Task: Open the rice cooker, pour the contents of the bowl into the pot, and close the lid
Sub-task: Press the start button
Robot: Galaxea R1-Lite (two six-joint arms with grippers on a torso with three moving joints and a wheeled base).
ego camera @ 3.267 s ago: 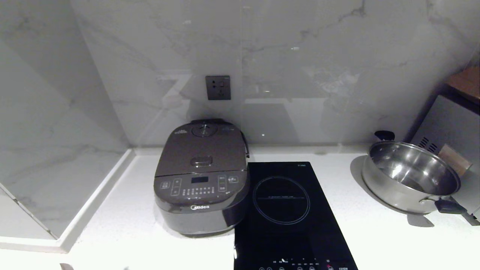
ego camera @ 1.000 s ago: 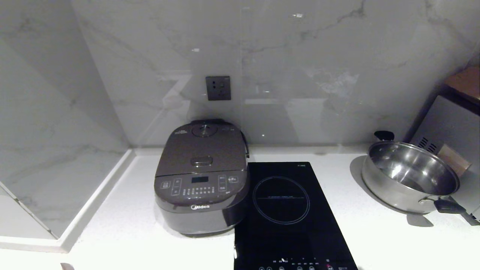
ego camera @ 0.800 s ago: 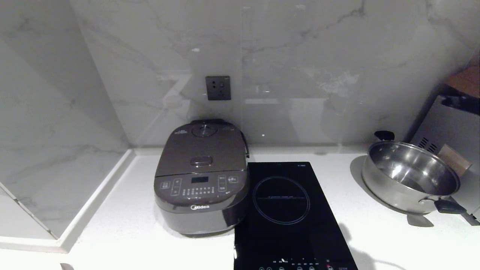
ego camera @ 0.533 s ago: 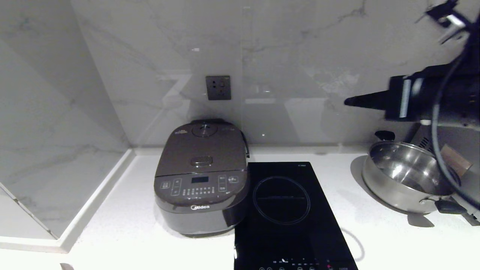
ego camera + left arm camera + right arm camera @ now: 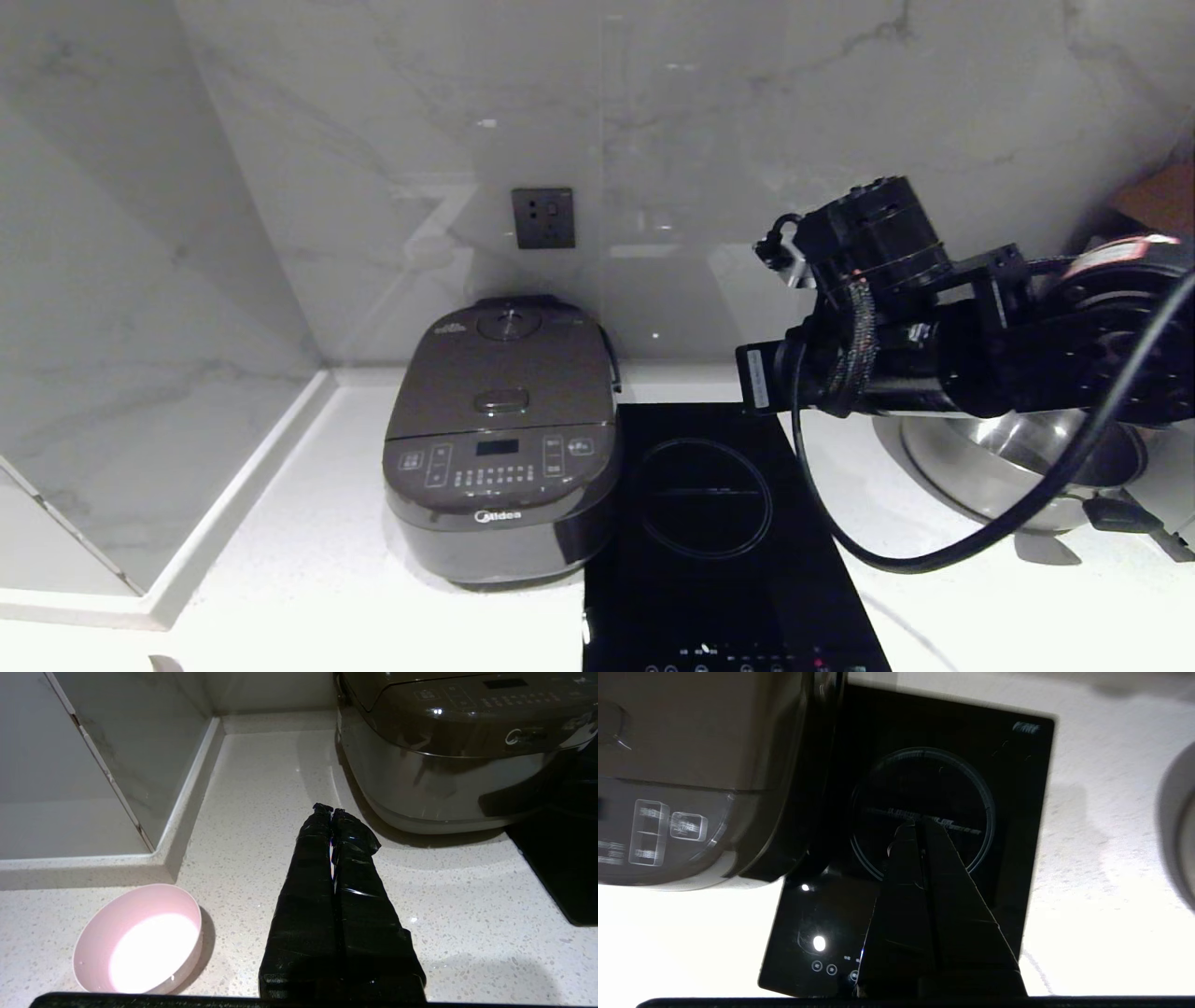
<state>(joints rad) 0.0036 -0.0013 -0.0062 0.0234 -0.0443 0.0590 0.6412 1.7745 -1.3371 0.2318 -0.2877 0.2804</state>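
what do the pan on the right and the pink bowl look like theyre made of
Pan: polished steel by the look, mirror-bright with reflections. Bowl: smooth, glossy pink outside and inside; ceramic or plastic, cannot tell which.

The right arm (image 5: pixel 943 359) crosses the head view from the right edge and covers the back part of the steel pan (image 5: pixel 1018 471); part of the pan's inside, its near wall and one black handle show below it. The right gripper's fingers cannot be seen in the head view. In the right wrist view the rice cooker (image 5: pixel 691 779) is cut off by the picture's edges, its panel markings too blurred to read, and the pan is a pale smear at the edge. The hob's (image 5: pixel 719 523) near controls run off the head view's lower edge. The bowl (image 5: pixel 138 940) shows only in the left wrist view; its inside glares white at the bottom, so the contents cannot be made out.
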